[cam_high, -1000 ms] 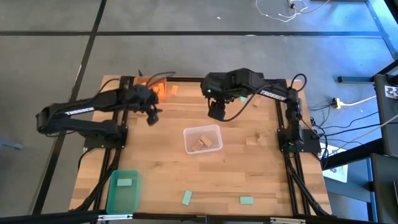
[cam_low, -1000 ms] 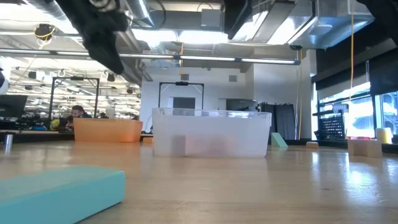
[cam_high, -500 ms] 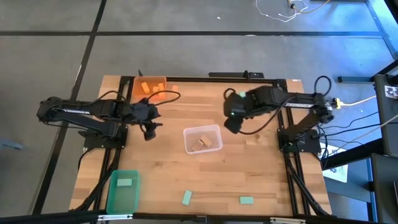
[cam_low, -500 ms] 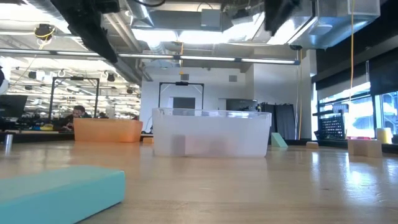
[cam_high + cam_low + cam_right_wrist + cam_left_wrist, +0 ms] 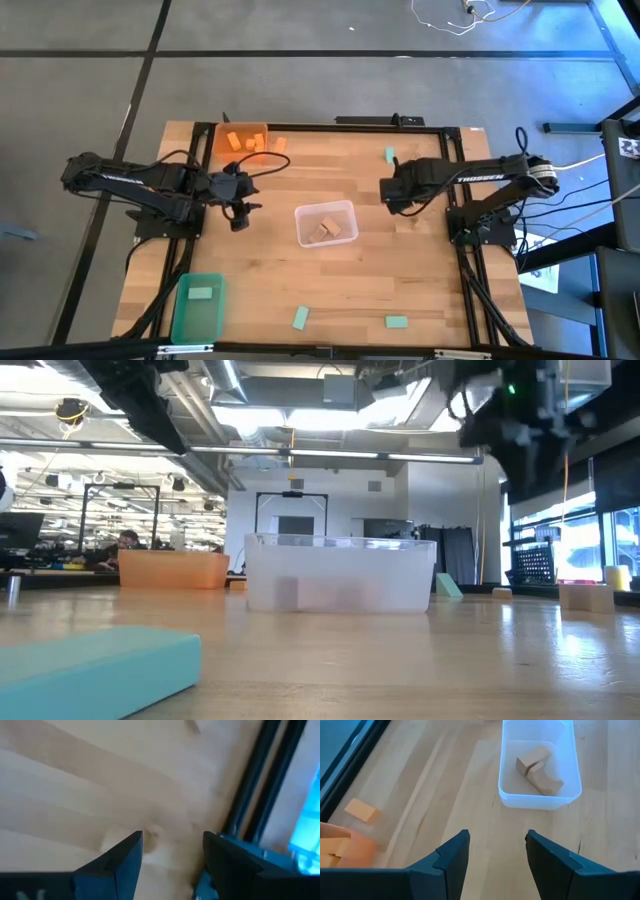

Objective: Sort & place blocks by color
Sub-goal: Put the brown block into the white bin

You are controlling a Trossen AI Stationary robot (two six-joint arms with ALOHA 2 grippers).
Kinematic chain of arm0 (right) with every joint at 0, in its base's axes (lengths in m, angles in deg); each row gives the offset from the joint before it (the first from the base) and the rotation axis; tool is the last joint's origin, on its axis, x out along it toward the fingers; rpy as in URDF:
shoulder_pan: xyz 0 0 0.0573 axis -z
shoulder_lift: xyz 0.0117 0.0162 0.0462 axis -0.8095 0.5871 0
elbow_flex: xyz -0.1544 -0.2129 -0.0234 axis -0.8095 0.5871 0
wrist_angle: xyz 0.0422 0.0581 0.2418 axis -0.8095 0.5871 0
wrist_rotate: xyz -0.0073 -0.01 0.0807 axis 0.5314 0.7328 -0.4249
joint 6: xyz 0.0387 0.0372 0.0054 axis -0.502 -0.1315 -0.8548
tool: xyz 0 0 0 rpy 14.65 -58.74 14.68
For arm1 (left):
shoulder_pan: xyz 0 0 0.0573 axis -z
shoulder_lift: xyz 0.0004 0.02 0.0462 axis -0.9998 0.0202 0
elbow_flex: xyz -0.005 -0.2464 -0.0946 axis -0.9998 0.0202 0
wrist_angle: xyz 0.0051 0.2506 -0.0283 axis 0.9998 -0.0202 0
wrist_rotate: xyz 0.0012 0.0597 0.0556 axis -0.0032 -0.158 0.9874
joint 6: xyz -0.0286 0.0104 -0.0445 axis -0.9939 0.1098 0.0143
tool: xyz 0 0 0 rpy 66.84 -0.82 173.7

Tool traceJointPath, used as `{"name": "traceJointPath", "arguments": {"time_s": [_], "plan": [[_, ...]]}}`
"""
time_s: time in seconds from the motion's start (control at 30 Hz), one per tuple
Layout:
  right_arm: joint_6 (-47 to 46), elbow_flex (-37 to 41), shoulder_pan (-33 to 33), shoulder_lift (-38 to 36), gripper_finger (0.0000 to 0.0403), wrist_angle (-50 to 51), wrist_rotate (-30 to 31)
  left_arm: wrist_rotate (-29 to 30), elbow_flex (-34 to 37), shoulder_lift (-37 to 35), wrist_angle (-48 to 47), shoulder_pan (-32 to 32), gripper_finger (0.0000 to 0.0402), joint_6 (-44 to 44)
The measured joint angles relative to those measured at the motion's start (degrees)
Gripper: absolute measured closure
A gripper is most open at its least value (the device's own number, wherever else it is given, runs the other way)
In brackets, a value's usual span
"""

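Right gripper (image 5: 392,196) sits right of centre, fingers spread, empty; tan block (image 5: 111,841) lies just ahead of them. Left gripper (image 5: 238,208) waits, open, empty.

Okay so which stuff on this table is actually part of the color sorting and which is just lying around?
Part of the job:
- orange blocks
- tan blocks
- green blocks
- orange bin
- clear bin
- green bin

Just lying about:
- cables
- white cord
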Motion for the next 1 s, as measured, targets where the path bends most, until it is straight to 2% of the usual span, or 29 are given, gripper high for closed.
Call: {"name": "traceJointPath", "arguments": {"time_s": [0.17,0.3,0.47,0.8,1.0], "plan": [[-0.8,8.7,1.4,0.0,0.0195,-4.3,-7.5,0.1,0.0,0.0,0.0,1.3,0.0218,3.0],[-0.1,14.9,2.6,0.0,0.0195,-11.5,-10.6,0.0,0.0,0.0,0.1,2.3,0.0217,3.3],[-0.1,19.7,4.1,0.0,0.0195,-17.1,-11.1,0.0,0.0,0.0,0.1,2.6,0.0218,3.4],[0.0,23.0,4.7,0.0,0.0195,-20.5,-13.9,0.0,0.0,0.0,0.1,2.6,0.0217,3.3],[-0.1,26.7,4.6,0.0,0.0195,-26.0,-13.9,0.0,0.0,0.0,0.1,2.6,0.0218,3.3]]}}
